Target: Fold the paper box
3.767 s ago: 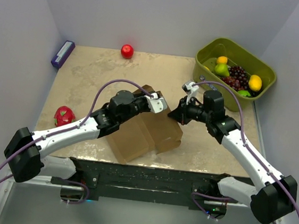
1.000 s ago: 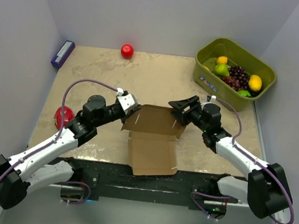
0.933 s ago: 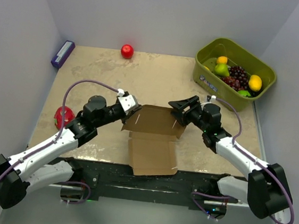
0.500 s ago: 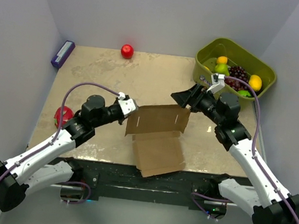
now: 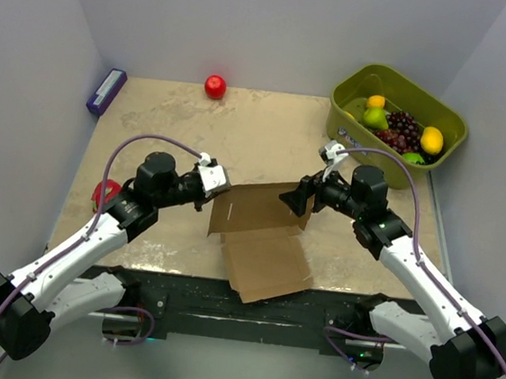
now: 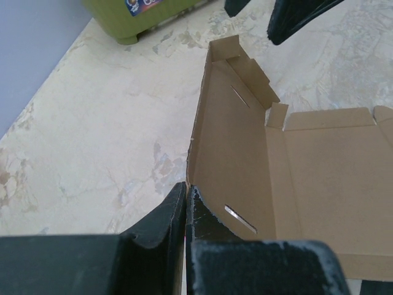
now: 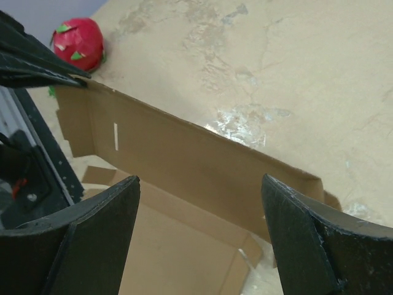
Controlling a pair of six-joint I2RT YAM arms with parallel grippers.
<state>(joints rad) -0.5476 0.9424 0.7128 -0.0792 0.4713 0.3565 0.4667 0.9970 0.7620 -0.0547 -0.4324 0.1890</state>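
Note:
The paper box (image 5: 268,259) is a brown cardboard sheet; one panel lies flat near the table's front edge and its back panel (image 5: 255,210) stands raised. My left gripper (image 5: 214,184) is shut on the raised panel's left corner. In the left wrist view the gripper (image 6: 185,187) pinches the paper box (image 6: 236,153) at its edge. My right gripper (image 5: 302,197) is open at the panel's right end. In the right wrist view the gripper (image 7: 199,184) has wide-apart fingers that hold nothing and faces the inner side of the paper box (image 7: 184,153).
An olive-green bin (image 5: 359,79) of fruit stands at the back right. A red apple (image 5: 215,86) and a purple box (image 5: 107,91) sit along the back. A dragon fruit (image 5: 105,194) lies at the left, partly behind my left arm.
The right gripper opened, swung up toward the bin, then came back down to the panel's right end. The box shifted slightly right and turned. The left gripper stayed shut on its corner.

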